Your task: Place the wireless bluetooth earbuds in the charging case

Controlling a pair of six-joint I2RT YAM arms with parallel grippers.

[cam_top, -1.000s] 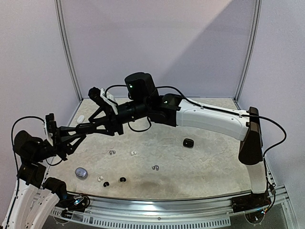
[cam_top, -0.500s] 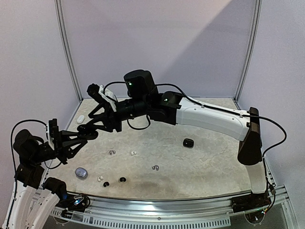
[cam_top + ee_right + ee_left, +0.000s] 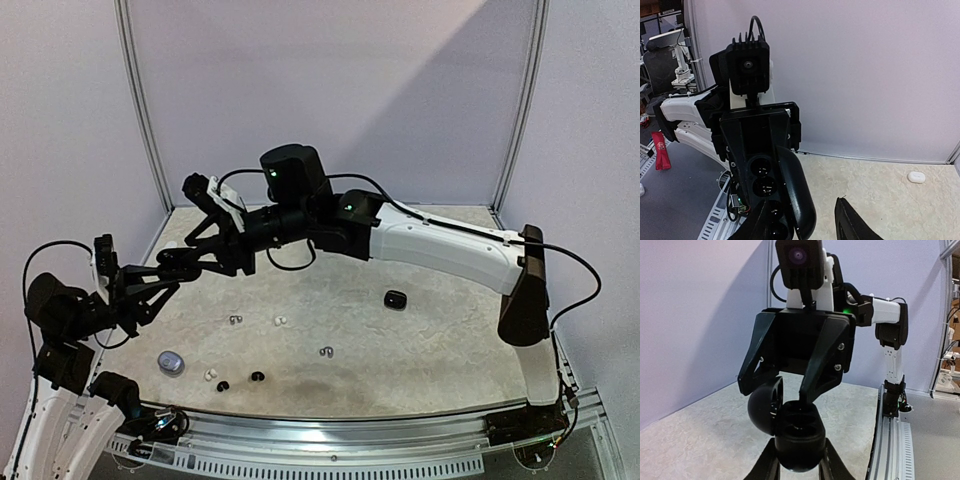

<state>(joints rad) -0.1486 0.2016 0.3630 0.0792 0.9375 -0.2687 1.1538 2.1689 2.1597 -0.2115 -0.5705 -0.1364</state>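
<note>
At the front of the table [image 3: 450, 350] lie three tiny buds close together: a white front bud [image 3: 210, 375], a black bud [image 3: 222, 385] and a second black bud [image 3: 257, 377]. Just left of them sits a round grey case [image 3: 171, 361]. A bit farther back are a hook bud [image 3: 325, 351], a white bud [image 3: 280, 321] and a grey bud [image 3: 236, 320], all apart from each other. Off to the right lies a shut black case [image 3: 396, 299].

Above the left part of the table, the two arms meet in the air. The left gripper [image 3: 800, 454] squeezes the open case [image 3: 800, 437] from both sides, and its lid [image 3: 764, 407] stands up. The two holes in it look dark, and I cannot tell if a bud is inside.

The right gripper [image 3: 801, 205] faces it with its fingers partly open. The lid sits between them, and I see no bud in them.

Far back by the left wall rests a white case [image 3: 170, 249].

I think the buds are very light, hard and smooth. A hard pinch could make one pop away or roll. It seems best to pinch the fat round part gently, with just the fingertips, low on the table. The open case looks slippery too, so holding its wide sides seems right.
</note>
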